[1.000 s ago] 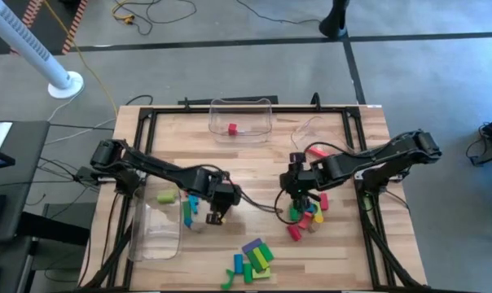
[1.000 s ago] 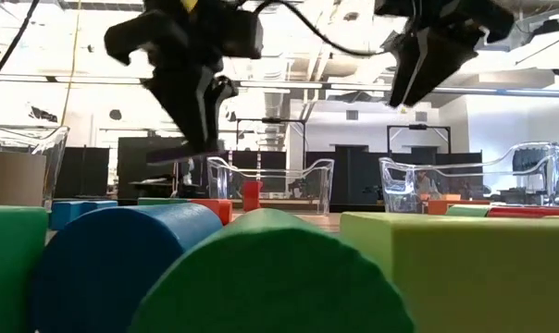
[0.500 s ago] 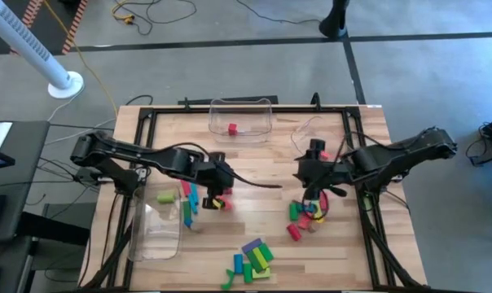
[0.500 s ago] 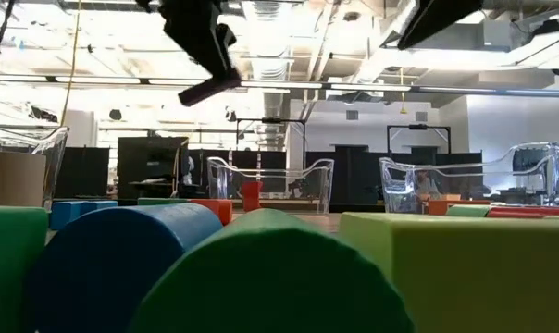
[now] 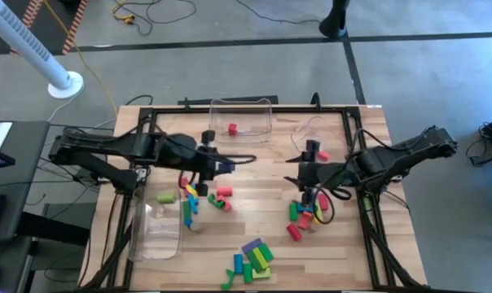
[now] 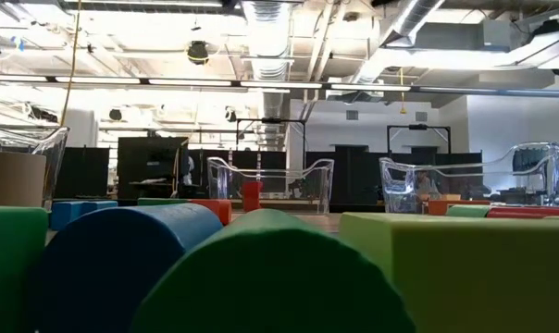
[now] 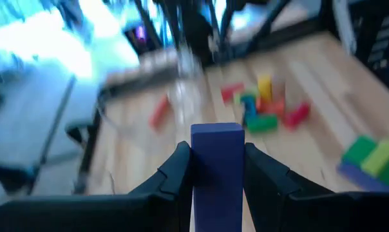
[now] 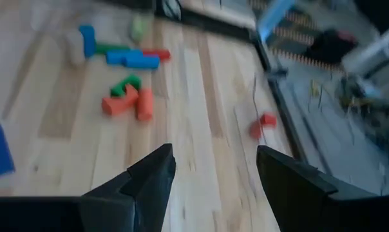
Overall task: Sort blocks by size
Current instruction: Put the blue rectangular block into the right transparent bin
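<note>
High view: the left gripper (image 5: 223, 165) carries a purple block (image 5: 230, 165) just short of the far clear bin (image 5: 240, 106), likely bound for the right gripper; the right gripper (image 5: 309, 172) hangs empty by loose blocks (image 5: 305, 215). Left wrist view: fingers (image 7: 172, 174) clamp the purple block. Right wrist view: jaws spread over the wooden table (image 8: 188, 84)

Left wrist view is motion-blurred: the scattered blocks (image 7: 262, 103) read only as colour smears. The purple bar (image 7: 217, 169) runs off the bottom edge. In the low view, neither arm appears; foreground blocks (image 6: 270, 273) hide the table.
</note>
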`<state>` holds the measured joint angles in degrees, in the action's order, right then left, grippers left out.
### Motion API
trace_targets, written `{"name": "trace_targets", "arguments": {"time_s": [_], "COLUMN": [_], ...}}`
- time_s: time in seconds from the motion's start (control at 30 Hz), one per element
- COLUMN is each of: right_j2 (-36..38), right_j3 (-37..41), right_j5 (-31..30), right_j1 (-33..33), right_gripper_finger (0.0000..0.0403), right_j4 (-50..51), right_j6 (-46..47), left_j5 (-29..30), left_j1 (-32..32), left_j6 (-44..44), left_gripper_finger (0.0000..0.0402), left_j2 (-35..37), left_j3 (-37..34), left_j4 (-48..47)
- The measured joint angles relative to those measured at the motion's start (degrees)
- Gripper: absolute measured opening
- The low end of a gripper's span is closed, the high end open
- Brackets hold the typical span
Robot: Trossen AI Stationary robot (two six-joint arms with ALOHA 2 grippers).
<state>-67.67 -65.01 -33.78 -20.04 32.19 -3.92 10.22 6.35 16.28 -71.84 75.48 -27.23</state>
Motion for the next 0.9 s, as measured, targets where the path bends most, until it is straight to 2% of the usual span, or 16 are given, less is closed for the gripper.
{"name": "trace_targets", "arguments": {"time_s": [0.2, 0.4, 0.7, 0.9], "right_j2": [-3.7, -7.2, -9.4, -9.4], "right_j3": [0.0, 0.0, 0.0, 0.0], "right_j5": [0.2, 0.9, 2.0, 2.9], "right_j1": [0.2, 1.9, 4.5, 5.2], "right_gripper_finger": [0.0255, 0.0255, 0.0255, 0.0255], "right_j4": [-12.3, -22.1, -29.3, -32.8], "right_j6": [-8.6, -12.7, -14.6, -16.7], "left_j5": [-8.0, -17.5, -30.3, -35.6], "left_j1": [-1.2, -4.2, -9.1, -11.4], "left_j6": [6.1, 8.6, 9.2, 8.7], "left_gripper_finger": [0.0099, 0.0099, 0.0099, 0.0099], "left_j2": [-0.8, -4.1, -7.2, -7.0], "left_j3": [0.0, 0.0, 0.0, -2.7], "left_j4": [11.0, 17.4, 26.5, 35.7]}}
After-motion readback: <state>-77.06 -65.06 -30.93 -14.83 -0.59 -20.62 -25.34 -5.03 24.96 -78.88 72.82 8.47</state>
